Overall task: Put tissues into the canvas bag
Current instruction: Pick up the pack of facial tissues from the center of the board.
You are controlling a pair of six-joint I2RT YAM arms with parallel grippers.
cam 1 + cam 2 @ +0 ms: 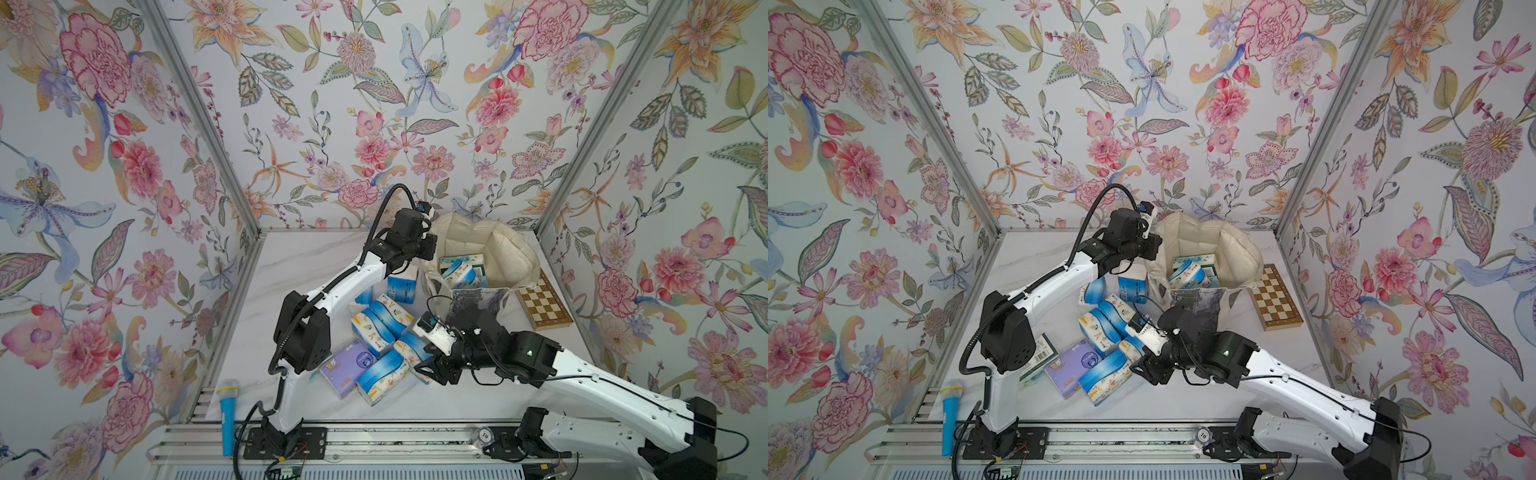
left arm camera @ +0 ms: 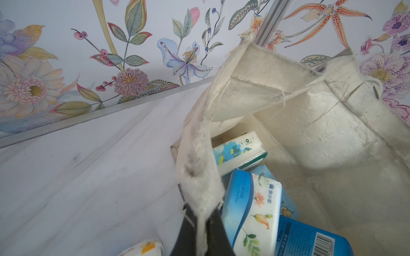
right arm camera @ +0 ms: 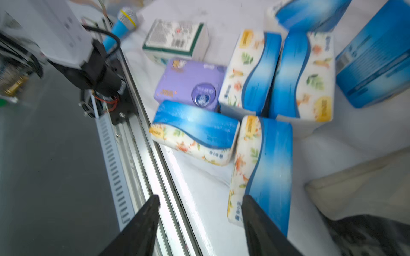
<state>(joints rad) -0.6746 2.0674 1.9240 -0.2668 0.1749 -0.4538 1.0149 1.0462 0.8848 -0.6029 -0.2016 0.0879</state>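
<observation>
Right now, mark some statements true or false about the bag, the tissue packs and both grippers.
1. The left gripper is shut on the rim of the canvas bag. True.
2. The right gripper holds a pack. False: it is open and empty, above the loose packs.
3. The canvas bag is empty. False: several tissue packs lie inside.
4. The lilac pack lies on the table, outside the bag. True.
</observation>
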